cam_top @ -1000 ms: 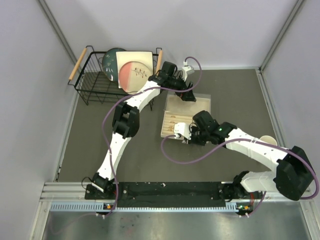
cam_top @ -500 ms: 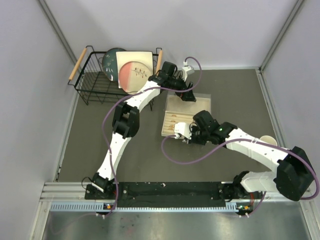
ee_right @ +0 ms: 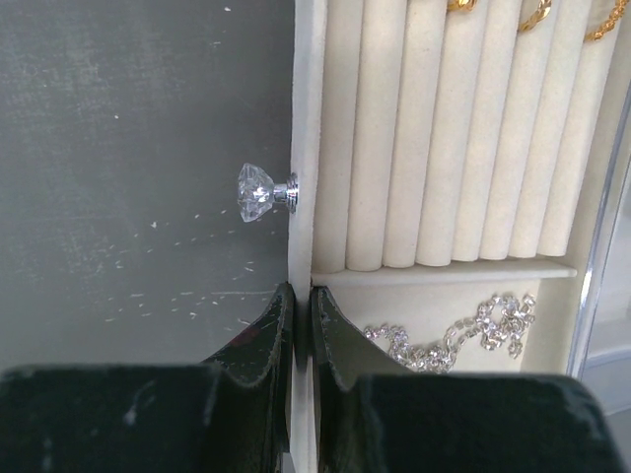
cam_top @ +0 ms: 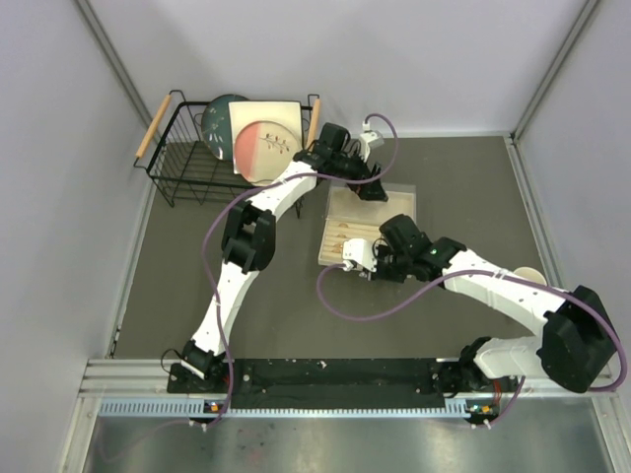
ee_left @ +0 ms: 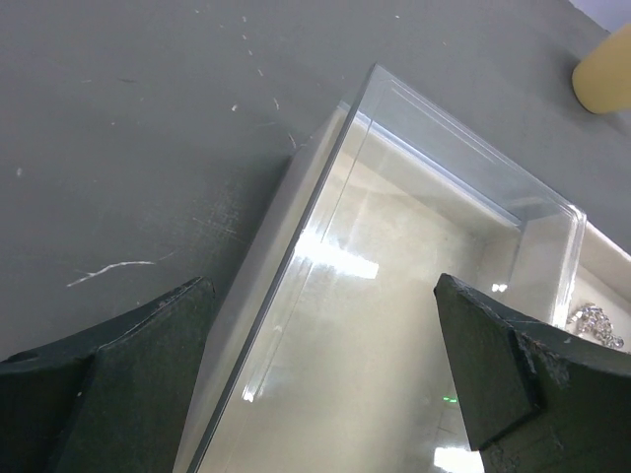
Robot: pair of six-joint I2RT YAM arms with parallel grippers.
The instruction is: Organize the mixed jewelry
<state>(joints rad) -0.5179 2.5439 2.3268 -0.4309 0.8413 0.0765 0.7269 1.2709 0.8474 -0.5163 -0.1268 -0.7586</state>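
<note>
A beige jewelry box (cam_top: 389,202) with a clear top (ee_left: 414,246) has its drawer tray (cam_top: 335,241) pulled out. In the right wrist view the tray holds ring rolls with gold rings (ee_right: 537,15) at the top and a sparkling silver chain (ee_right: 454,335) in a compartment. My right gripper (ee_right: 303,315) is shut on the tray's front wall (ee_right: 304,148), just below its crystal knob (ee_right: 258,190). My left gripper (ee_left: 325,365) is open, its jaws wide apart over the clear top. A bit of silver jewelry (ee_left: 596,325) shows at the box's edge.
A black wire basket (cam_top: 182,163) with plates (cam_top: 256,133) stands at the back left. A pale cup (cam_top: 527,278) sits at the right, and also shows in the left wrist view (ee_left: 606,69). Grey walls enclose the dark mat.
My right gripper and the tray front have shifted very slightly away from the arm bases. The left arm has hardly moved.
</note>
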